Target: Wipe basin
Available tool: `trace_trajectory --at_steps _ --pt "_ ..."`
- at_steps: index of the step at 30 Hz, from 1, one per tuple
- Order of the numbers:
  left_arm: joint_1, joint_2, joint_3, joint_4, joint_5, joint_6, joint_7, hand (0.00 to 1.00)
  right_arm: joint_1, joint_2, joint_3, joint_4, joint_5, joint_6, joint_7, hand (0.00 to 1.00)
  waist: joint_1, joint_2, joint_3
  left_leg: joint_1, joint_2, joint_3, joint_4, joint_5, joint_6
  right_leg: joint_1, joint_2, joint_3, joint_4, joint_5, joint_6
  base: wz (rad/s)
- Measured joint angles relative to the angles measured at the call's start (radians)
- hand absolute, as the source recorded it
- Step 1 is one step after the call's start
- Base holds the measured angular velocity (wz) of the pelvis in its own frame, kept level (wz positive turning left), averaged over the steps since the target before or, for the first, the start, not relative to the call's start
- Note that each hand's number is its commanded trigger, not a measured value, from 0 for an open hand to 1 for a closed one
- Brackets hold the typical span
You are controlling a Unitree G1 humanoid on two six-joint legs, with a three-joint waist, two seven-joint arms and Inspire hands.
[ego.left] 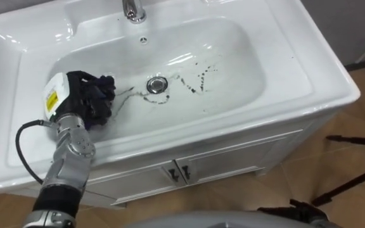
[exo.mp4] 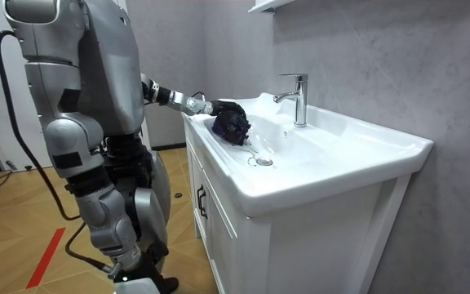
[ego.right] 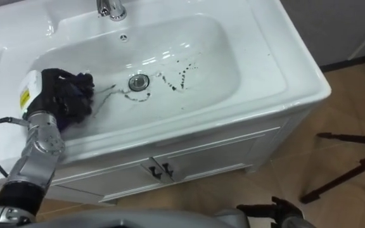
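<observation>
A white basin [ego.left: 277,76] set in a white cabinet lies before me, with dark scribbled marks [ego.left: 198,79] on its floor around the drain [ego.left: 158,85]. My left hand [ego.left: 75,95] rests inside the basin at its left side, fingers curled round a dark purple cloth [ego.left: 101,98] pressed against the bowl's left slope. The same left hand [ego.right: 51,95] and cloth [ego.right: 78,95] appear in the right eye view, left of the drain [ego.right: 139,82]. In the room view I stand at the cabinet's front, left hand [exo.mp4: 219,109] holding the cloth [exo.mp4: 232,126] in the basin [exo.mp4: 365,151].
A chrome tap [ego.left: 133,10] stands at the back rim [exo.mp4: 297,98]. Cabinet doors with dark handles [ego.left: 179,172] sit below the basin. Black tripod legs [ego.left: 353,183] spread on the wooden floor at the right.
</observation>
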Motion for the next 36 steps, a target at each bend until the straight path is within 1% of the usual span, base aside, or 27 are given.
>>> trace_trajectory --at_steps 2,5,7,8,9,10,13,16,17,18,19,22,25,28,30,31,33,36 --pt "-0.021 0.000 -0.007 0.077 0.041 -0.001 0.000 1.00 0.001 -0.002 0.001 0.002 0.000 0.000 -0.011 0.00 -0.001 0.004 -0.0015 0.003 0.000 0.003 0.002 0.000 0.000 0.001 0.000 0.009 0.001 0.000 0.000 -0.10" --pt "-0.026 0.001 -0.023 0.105 0.070 -0.003 -0.001 1.00 0.002 -0.007 0.002 0.011 -0.002 0.001 -0.027 0.00 -0.005 0.007 -0.0031 0.009 -0.001 0.003 0.001 0.000 0.000 0.002 0.000 0.016 0.001 0.000 0.000 -0.09" --pt "-0.026 0.001 -0.023 0.125 0.090 -0.001 -0.001 1.00 0.010 -0.016 0.003 0.016 -0.010 0.013 -0.032 0.00 -0.009 0.007 -0.0030 0.014 -0.001 0.003 -0.001 0.000 0.000 0.003 0.000 0.028 0.001 0.000 0.000 -0.13" --pt "-0.026 0.001 -0.025 0.132 0.096 -0.001 -0.001 1.00 0.014 -0.020 0.007 0.016 -0.012 0.017 -0.032 0.00 -0.010 0.010 -0.0044 0.015 -0.001 0.003 -0.002 0.000 0.000 0.003 0.000 0.030 0.002 0.000 0.000 -0.11" --pt "-0.027 0.001 -0.031 0.141 0.096 0.002 -0.003 1.00 0.020 -0.027 0.025 0.019 -0.019 0.023 -0.038 0.00 -0.013 0.016 -0.0076 0.015 -0.001 0.002 -0.004 0.000 0.000 0.002 0.000 0.032 0.004 0.000 0.000 -0.07" --pt "-0.028 0.001 -0.035 0.144 0.096 0.006 -0.003 1.00 0.026 -0.029 0.041 0.021 -0.035 0.028 -0.041 0.00 -0.015 0.018 -0.0077 0.016 0.000 0.002 -0.005 0.000 0.000 0.002 0.000 0.034 0.005 0.000 0.000 -0.06" --pt "-0.031 0.001 -0.057 0.149 0.096 0.014 -0.003 1.00 0.039 -0.029 0.049 0.021 -0.072 0.047 -0.048 0.00 -0.014 0.019 -0.0065 0.018 0.001 0.002 -0.005 0.000 0.000 0.000 0.001 0.036 0.007 0.000 0.000 -0.02" --pt "-0.030 0.001 -0.071 0.150 0.096 0.020 -0.011 1.00 0.040 -0.029 0.060 0.018 -0.100 0.067 -0.050 0.00 -0.014 0.024 -0.0028 0.026 0.001 0.011 -0.006 0.000 0.000 0.002 0.001 0.046 0.007 0.000 0.000 -0.10" --pt "-0.030 0.001 -0.071 0.151 0.096 0.024 -0.020 1.00 0.040 -0.028 0.060 0.014 -0.127 0.069 -0.049 0.00 -0.013 0.027 -0.0006 0.029 0.002 0.021 -0.007 0.000 0.000 0.002 0.001 0.054 0.007 0.000 0.001 -0.14" --pt "-0.030 0.001 -0.072 0.152 0.096 0.027 -0.023 1.00 0.040 -0.028 0.060 0.012 -0.138 0.071 -0.049 0.00 -0.013 0.029 -0.0001 0.030 0.002 0.023 -0.007 0.000 0.000 0.002 0.001 0.058 0.007 0.000 0.001 -0.15" --pt "-0.030 -0.001 -0.077 0.154 0.096 0.035 -0.027 1.00 0.039 -0.027 0.060 0.009 -0.156 0.080 -0.050 0.00 -0.014 0.031 -0.0002 0.032 0.001 0.024 -0.007 0.000 0.000 0.001 0.000 0.061 0.009 -0.001 0.001 -0.09" --pt "-0.034 -0.008 -0.078 0.174 0.104 0.042 -0.033 1.00 0.036 -0.026 0.059 0.000 -0.176 0.100 -0.049 0.00 -0.016 0.035 -0.0010 0.033 0.000 0.024 -0.009 0.000 0.000 -0.008 -0.003 0.065 0.025 -0.005 0.003 -0.07" --pt "-0.049 -0.008 -0.078 0.190 0.104 0.048 -0.040 1.00 0.033 -0.026 0.058 -0.002 -0.199 0.120 -0.052 0.00 -0.016 0.036 -0.0011 0.033 0.000 0.025 -0.016 0.000 0.000 -0.015 -0.003 0.065 0.034 -0.007 0.004 0.00" --pt "-0.050 -0.009 -0.078 0.191 0.104 0.053 -0.042 1.00 0.033 -0.026 0.058 -0.002 -0.207 0.140 -0.055 0.00 -0.018 0.036 -0.0011 0.038 0.000 0.026 -0.023 0.001 0.001 -0.017 -0.004 0.065 0.039 -0.010 0.004 0.00" --pt "-0.050 -0.011 -0.078 0.197 0.104 0.058 -0.045 1.00 0.033 -0.026 0.059 -0.001 -0.207 0.155 -0.061 0.00 -0.018 0.035 -0.0010 0.047 -0.001 0.029 -0.029 0.001 0.001 -0.015 -0.004 0.067 0.039 -0.014 0.004 -0.05" --pt "-0.054 -0.015 -0.078 0.211 0.103 0.059 -0.044 1.00 0.033 -0.026 0.059 -0.001 -0.207 0.163 -0.064 0.00 -0.018 0.035 -0.0011 0.050 0.000 0.038 -0.028 0.001 0.001 -0.013 -0.004 0.067 0.040 -0.015 0.004 -0.06" --pt "-0.064 -0.020 -0.077 0.220 0.104 0.066 -0.044 1.00 0.033 -0.024 0.059 -0.001 -0.207 0.168 -0.064 0.00 -0.018 0.035 -0.0011 0.051 0.001 0.049 -0.027 0.001 0.001 -0.013 -0.004 0.066 0.042 -0.016 0.004 -0.02" --pt "-0.072 -0.026 -0.077 0.231 0.103 0.072 -0.045 1.00 0.033 -0.023 0.058 0.000 -0.214 0.174 -0.063 0.00 -0.020 0.033 -0.0013 0.051 0.000 0.053 -0.027 0.001 0.001 -0.020 -0.006 0.073 0.058 -0.025 0.003 0.00"
